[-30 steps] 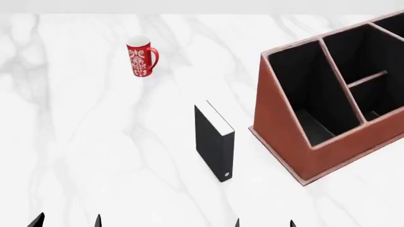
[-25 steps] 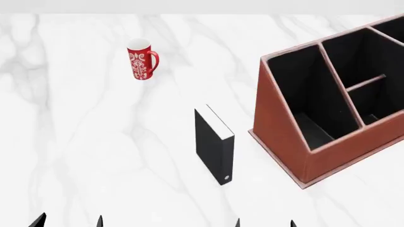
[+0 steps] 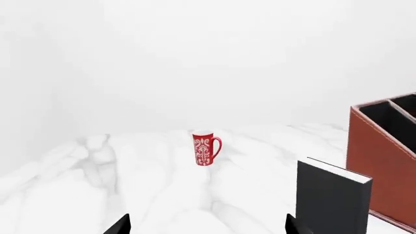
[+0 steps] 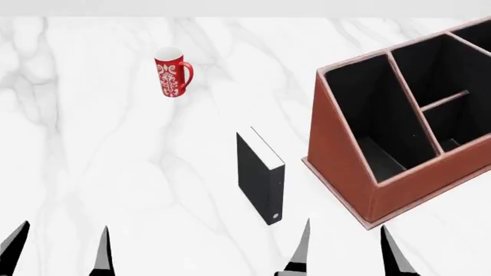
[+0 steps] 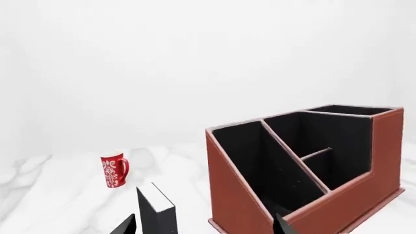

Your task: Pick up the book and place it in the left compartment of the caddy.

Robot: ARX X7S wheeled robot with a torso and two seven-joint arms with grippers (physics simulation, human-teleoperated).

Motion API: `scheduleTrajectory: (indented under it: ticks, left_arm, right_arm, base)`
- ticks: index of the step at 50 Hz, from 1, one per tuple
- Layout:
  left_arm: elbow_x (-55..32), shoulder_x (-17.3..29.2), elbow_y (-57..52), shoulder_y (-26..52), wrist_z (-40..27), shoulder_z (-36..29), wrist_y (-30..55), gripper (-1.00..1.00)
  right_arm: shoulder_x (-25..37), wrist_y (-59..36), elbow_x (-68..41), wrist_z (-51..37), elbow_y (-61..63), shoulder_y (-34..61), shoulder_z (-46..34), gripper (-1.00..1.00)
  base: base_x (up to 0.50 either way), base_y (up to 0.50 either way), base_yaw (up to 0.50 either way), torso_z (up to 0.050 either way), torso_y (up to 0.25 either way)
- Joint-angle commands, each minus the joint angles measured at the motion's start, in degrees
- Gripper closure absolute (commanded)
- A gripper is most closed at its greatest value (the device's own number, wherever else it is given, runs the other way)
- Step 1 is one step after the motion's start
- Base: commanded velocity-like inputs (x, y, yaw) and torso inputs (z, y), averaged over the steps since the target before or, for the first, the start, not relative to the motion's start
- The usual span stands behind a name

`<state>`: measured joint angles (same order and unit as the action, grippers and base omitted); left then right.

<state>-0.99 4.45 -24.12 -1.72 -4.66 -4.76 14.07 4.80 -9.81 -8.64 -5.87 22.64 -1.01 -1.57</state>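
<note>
White marble tabletop (image 4: 115, 172), plain white backdrop. Left gripper (image 4: 60, 248) spread wide, empty, touching nothing, low over bare marble. Right gripper (image 4: 345, 247) likewise spread wide and empty; book (image 4: 261, 175) upright on the table just ahead and left of its left fingertip, apart from it. Caddy (image 4: 345, 167) ahead-right of right gripper, left compartment (image 4: 376, 126) nearest the book. Red mug (image 4: 172, 76) far ahead of left gripper.

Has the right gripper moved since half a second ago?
Yes. In the head view the right gripper has come forward: its fingertips now reach near the book's spine end and the caddy's near corner.
</note>
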Motion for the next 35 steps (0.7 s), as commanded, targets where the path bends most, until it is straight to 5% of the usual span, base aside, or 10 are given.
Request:
scheduleTrajectory:
  ticks: [1,35]
  left_arm:
    - [-3.31,0.21,-13.53,-0.16,-1.18,3.03,6.24,-1.00]
    - [-6.79,2.99,-19.64,-0.42,-4.56,3.71,8.46,-1.00]
  right_arm:
    - [1.46,-7.40,-2.77,-1.45,15.11,0.44,2.56,-1.00]
    - [3.32,-7.91,-8.22,-11.43,27.80,-0.59,17.99,-1.00]
  base:
    - [0.00,0.00,0.00,0.000,0.000]
    - [0.00,0.00,0.00,0.000,0.000]
